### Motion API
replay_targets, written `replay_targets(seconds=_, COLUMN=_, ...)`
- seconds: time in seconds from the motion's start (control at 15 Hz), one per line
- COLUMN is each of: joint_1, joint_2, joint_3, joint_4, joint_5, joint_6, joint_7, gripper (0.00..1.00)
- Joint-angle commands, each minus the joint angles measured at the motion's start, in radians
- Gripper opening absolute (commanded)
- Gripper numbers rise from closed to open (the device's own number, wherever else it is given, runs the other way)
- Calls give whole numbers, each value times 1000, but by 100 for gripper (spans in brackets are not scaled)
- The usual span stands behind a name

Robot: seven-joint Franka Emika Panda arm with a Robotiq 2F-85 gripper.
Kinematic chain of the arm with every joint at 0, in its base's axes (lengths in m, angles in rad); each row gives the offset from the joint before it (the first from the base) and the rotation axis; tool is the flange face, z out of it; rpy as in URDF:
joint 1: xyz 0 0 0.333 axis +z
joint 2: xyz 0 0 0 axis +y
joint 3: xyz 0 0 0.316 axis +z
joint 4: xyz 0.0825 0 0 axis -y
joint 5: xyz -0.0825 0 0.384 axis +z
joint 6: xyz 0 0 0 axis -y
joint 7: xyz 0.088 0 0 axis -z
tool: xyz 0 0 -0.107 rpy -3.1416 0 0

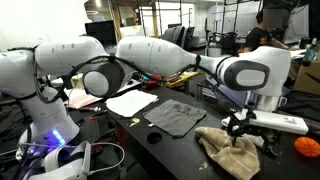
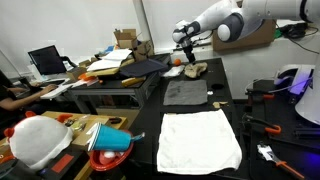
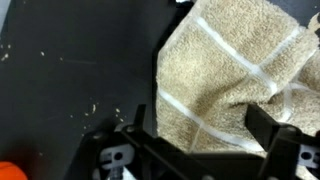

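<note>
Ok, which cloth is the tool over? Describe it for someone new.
On the black table, three cloths lie in a row; go to the end where the open tool hangs. The beige towel under it is crumpled and crossed by pale stripes, while the grey cloth and white cloth lie flat.

**Rough cloth, matt table**

The beige towel (image 3: 240, 70) is rough terry cloth with smoother pale stripes. The tabletop (image 3: 70, 60) is matt black, flecked with pale specks. The gripper (image 3: 198, 125) is dull black; the arm shell (image 1: 150, 52) glossy white plastic.
</note>
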State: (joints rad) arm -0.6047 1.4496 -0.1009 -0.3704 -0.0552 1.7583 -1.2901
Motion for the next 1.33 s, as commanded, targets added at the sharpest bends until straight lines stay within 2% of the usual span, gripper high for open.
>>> replay_targets(seconds=0.0, joint_1=-32, joint_2=0, joint_3=-9, joint_4=-4, joint_5=4, joint_6=42, joint_7=163, gripper=100)
replay_targets(seconds=0.67, joint_1=-88, joint_2=-17, joint_3=-14, joint_4=-33, joint_5=-1, joint_6=-9, joint_7=646, gripper=100)
replay_targets(seconds=0.8, joint_1=-97, joint_2=29, joint_3=-12, joint_4=28, joint_5=1, joint_6=-68, joint_7=738, gripper=100)
replay_targets(seconds=1.0, joint_1=-106, joint_2=20, joint_3=2, joint_4=-17, joint_5=11, joint_6=-141, joint_7=861, gripper=100)
replay_targets(seconds=1.07, joint_1=-112, joint_2=22, joint_3=7, joint_4=-12, joint_5=17, joint_6=-174, joint_7=896, gripper=95)
replay_targets(seconds=1.13, joint_1=-118, joint_2=23, joint_3=14, joint_4=-10, joint_5=25, joint_6=-201, joint_7=934, gripper=74)
replay_targets(seconds=1.27, joint_1=-130, joint_2=23, joint_3=27, joint_4=1, joint_5=43, joint_6=-259, joint_7=1004, gripper=69)
